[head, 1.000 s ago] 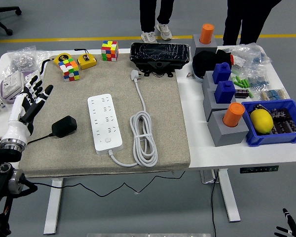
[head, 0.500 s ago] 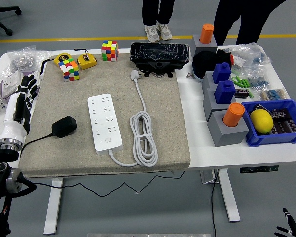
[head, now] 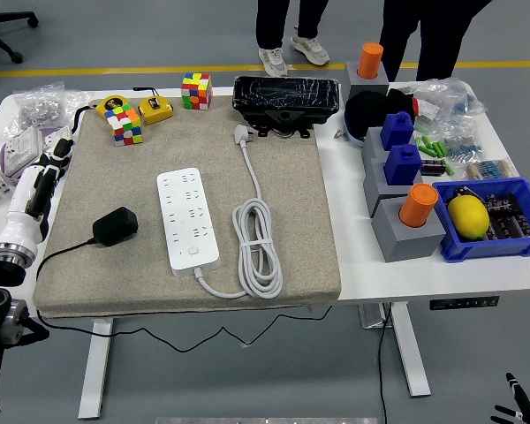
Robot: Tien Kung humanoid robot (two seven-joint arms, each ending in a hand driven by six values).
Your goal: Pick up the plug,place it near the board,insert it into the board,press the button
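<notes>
The left hand (head: 42,181) hovers edge-on left of the black plug adapter (head: 116,225), finger state indeterminate, positioned for pickup beside the power strip (head: 188,220).

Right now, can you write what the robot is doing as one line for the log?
step: plug not picked up | left hand: at mat's left edge, holding nothing | black plug: on mat, beside power strip | right hand: partly in view at bottom right corner

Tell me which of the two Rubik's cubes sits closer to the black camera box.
The upright Rubik's cube at the mat's far edge, just left of the black camera box. The other cube lies tilted farther left, beside the yellow tape measure.
</notes>
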